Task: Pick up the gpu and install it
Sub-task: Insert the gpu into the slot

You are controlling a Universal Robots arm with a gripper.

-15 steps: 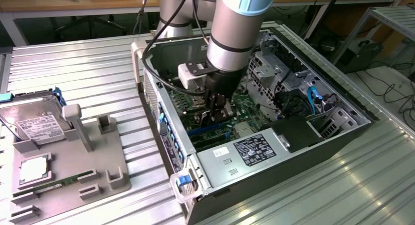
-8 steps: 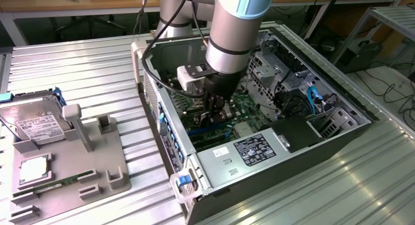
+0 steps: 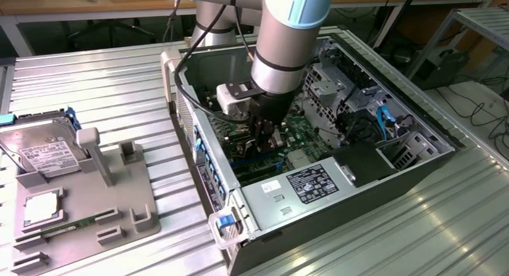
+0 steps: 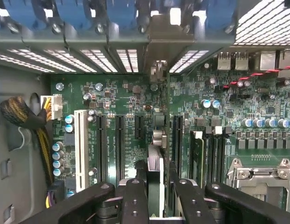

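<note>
My gripper (image 3: 266,138) reaches down into the open computer case (image 3: 202,168), over the green motherboard (image 4: 126,100). In the wrist view the gripper (image 4: 157,201) is shut on the gpu (image 4: 155,161). The card shows edge-on between the two black fingers (image 4: 135,200), standing upright among the black expansion slots (image 4: 119,149). Its silver bracket (image 4: 159,46) lies at the case's rear slot openings. Whether the card's edge sits fully in a slot is hidden by the card itself.
A white slot (image 4: 81,149), a yellow-black cable bundle (image 4: 23,121) and the CPU socket (image 4: 261,177) flank the card. The power supply (image 3: 318,183) fills the case's near corner. Outside, a grey fixture (image 3: 87,198) holds a hard drive (image 3: 40,148) and a RAM stick (image 3: 71,225).
</note>
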